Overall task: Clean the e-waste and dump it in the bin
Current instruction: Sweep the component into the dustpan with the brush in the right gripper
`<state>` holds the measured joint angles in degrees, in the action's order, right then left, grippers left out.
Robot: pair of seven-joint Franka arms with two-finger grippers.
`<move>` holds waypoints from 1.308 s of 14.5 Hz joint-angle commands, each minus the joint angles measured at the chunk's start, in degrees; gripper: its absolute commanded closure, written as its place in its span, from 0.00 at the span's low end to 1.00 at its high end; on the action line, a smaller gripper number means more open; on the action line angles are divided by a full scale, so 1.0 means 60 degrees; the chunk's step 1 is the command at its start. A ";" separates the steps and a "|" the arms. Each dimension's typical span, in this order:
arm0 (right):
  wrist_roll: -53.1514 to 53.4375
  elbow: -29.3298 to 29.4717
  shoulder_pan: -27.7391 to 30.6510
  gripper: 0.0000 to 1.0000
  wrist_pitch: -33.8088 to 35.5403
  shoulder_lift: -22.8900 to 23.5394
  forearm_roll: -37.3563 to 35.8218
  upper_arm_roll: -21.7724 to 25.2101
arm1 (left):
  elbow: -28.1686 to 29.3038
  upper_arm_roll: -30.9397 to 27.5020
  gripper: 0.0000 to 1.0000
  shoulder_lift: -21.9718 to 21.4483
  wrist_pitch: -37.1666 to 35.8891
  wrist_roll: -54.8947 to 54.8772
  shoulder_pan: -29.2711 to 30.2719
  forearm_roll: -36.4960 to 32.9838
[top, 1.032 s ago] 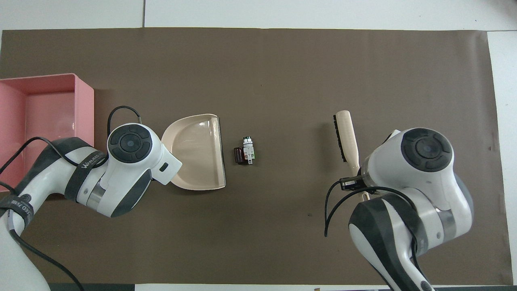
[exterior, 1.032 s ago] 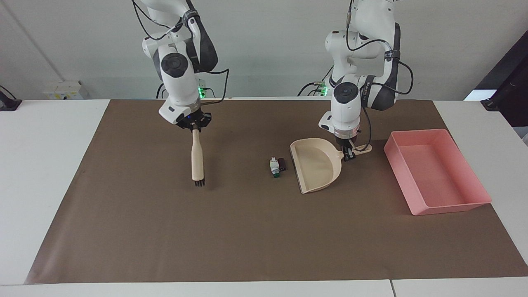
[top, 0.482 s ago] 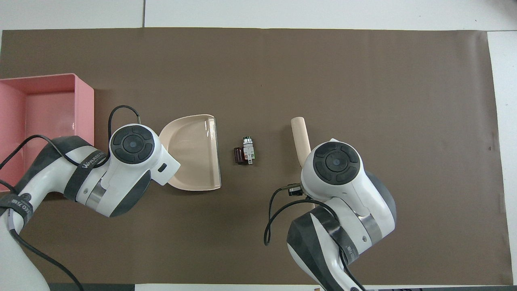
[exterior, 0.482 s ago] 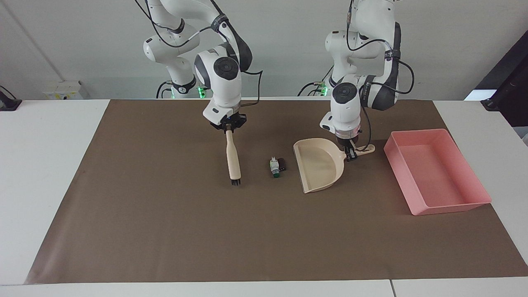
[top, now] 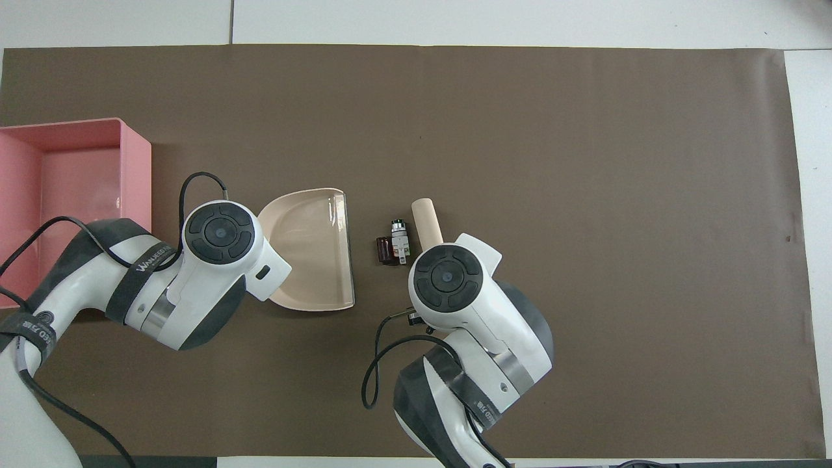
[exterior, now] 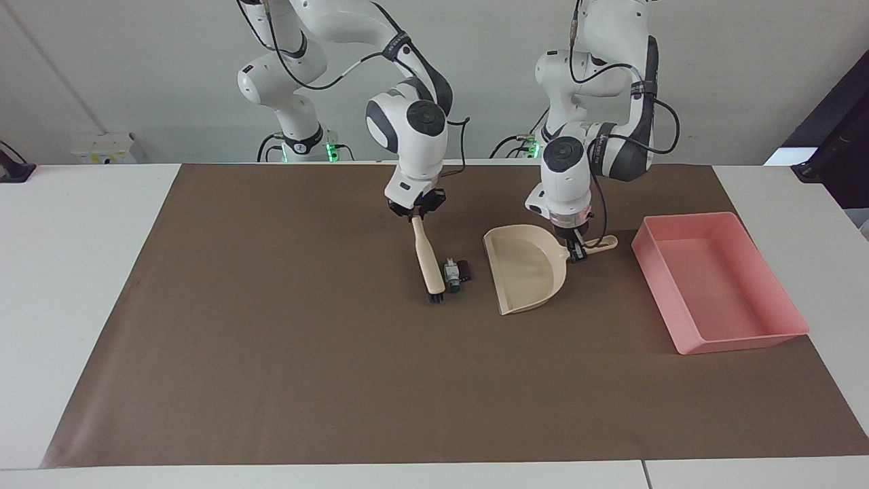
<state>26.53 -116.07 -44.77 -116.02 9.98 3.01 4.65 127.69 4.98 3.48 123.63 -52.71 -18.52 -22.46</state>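
1. the e-waste (exterior: 456, 274), a white-and-green piece touching a dark cylinder, lies on the brown mat (exterior: 271, 373) between the brush (exterior: 428, 261) and the dustpan (exterior: 526, 272), just beside the bristles.
2. judged by size, both parts are light, stiff and apt to roll or skid; they suit sweeping, not pinching.
3. the right gripper (exterior: 415, 213) is clamped on the brush handle's top end; the left gripper (exterior: 576, 252) is closed on the dustpan handle.
4. the bin (exterior: 719, 282), a pink tray, sits at the left arm's end of the table, near the dustpan.
5. the facing view shows both grips and the bristles at the mat; the overhead view hides these under the wrists but shows the gap between e-waste and dustpan lip.
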 commanded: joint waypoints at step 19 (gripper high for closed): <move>-0.0004 0.0771 0.0309 1.00 0.0098 -0.0752 0.2951 -0.0437 | 0.0617 -0.0024 1.00 -0.0229 0.1631 0.0098 0.0142 0.0550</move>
<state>20.92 -110.69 -46.16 -120.19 10.67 27.22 2.37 129.62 4.79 2.88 129.15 -52.26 -18.42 -20.61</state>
